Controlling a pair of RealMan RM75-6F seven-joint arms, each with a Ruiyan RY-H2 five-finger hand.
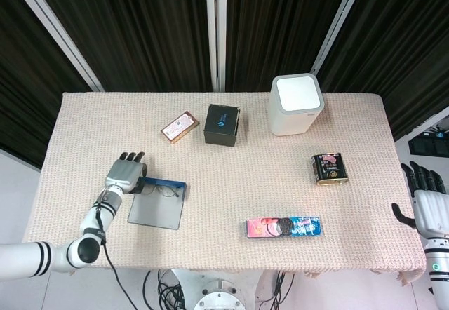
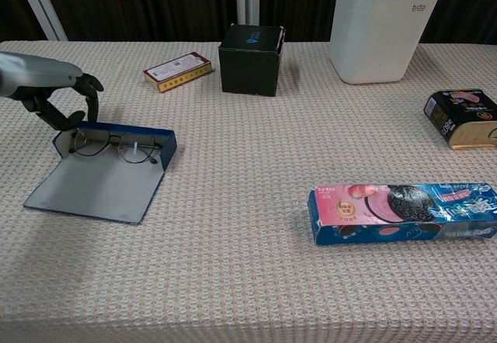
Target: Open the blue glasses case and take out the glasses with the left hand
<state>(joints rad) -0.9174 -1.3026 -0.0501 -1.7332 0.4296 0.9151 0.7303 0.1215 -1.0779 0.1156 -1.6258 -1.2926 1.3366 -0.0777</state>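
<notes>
The blue glasses case (image 2: 124,136) lies open on the left of the table, its grey lid (image 2: 96,185) flat toward the front edge. Thin-framed glasses (image 2: 116,146) rest in the blue tray. My left hand (image 2: 56,93) is at the case's left end, its curled fingers (image 2: 87,95) pinching that end beside the left lens. In the head view the case (image 1: 157,202), the glasses (image 1: 158,190) and the left hand (image 1: 125,173) sit near the table's left front. My right hand (image 1: 425,203) hangs off the table's right edge, fingers apart and holding nothing.
A black box (image 2: 250,59) and a small red-and-yellow packet (image 2: 177,71) stand behind the case. A white bin (image 2: 384,25) is at the back right, a dark tin (image 2: 461,118) at the right, and a cookie box (image 2: 404,213) at the front right.
</notes>
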